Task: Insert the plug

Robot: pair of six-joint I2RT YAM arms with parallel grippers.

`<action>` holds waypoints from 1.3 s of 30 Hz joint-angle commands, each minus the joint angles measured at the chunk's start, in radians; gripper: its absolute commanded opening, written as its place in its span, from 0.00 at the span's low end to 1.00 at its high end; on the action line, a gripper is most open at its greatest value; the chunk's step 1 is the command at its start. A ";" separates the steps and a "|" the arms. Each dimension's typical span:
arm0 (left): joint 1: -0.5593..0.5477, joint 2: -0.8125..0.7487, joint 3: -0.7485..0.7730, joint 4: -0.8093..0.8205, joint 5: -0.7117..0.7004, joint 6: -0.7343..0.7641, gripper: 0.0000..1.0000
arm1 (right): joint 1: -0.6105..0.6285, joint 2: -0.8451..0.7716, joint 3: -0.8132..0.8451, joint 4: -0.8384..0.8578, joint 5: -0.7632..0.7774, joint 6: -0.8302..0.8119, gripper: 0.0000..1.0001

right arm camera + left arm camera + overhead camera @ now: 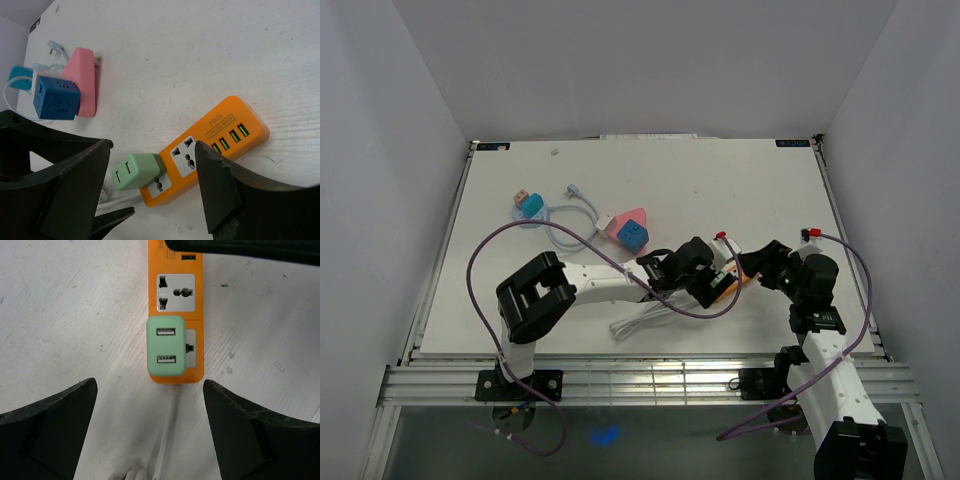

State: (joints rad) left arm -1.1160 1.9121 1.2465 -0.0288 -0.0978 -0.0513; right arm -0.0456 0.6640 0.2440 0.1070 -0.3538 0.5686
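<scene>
The mint-green plug (166, 346) is sitting on the orange power strip (151, 295), covering the socket at the end nearest the cord. It's a chunky rounded-corner block in smooth matte plastic, with two USB slots facing up. It's looking seated flush from the left wrist view, though its prongs aren't showing.

The strip is lying flat on the table (60, 315), a long glossy plastic bar with rounded ends. One more universal socket is showing bare next to the plug, and the right wrist view is showing a row of four green USB ports at the far end. A thin white cord (170, 430) is trailing out of the plug end.

The left pincer (150, 400) is hovering over the cord end with its black fingers spread wide, holding nothing. The right pincer (152, 145) is gaping open too, straddling the strip from above without touching it.

The table's white surface is looking scuffed and faintly grainy. Further off, a pink block (82, 80) and a blue cube (55, 100) with socket holes are resting against each other, with a teal adapter (20, 80) just beyond.
</scene>
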 commanded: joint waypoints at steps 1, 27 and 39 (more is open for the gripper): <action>-0.001 -0.160 -0.024 -0.043 -0.017 -0.025 0.98 | -0.005 -0.015 0.041 0.002 0.009 -0.018 0.76; 0.340 -1.211 -0.521 -0.347 -0.407 -0.495 0.98 | -0.005 -0.210 0.190 -0.170 0.184 -0.285 0.89; 0.338 -1.370 -0.525 -0.438 -0.609 -0.383 0.98 | -0.007 -0.247 0.182 -0.171 0.217 -0.291 0.89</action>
State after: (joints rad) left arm -0.7807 0.6018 0.7536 -0.4690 -0.6281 -0.4854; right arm -0.0463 0.4240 0.4118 -0.0772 -0.1551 0.2989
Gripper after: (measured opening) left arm 0.979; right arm 0.896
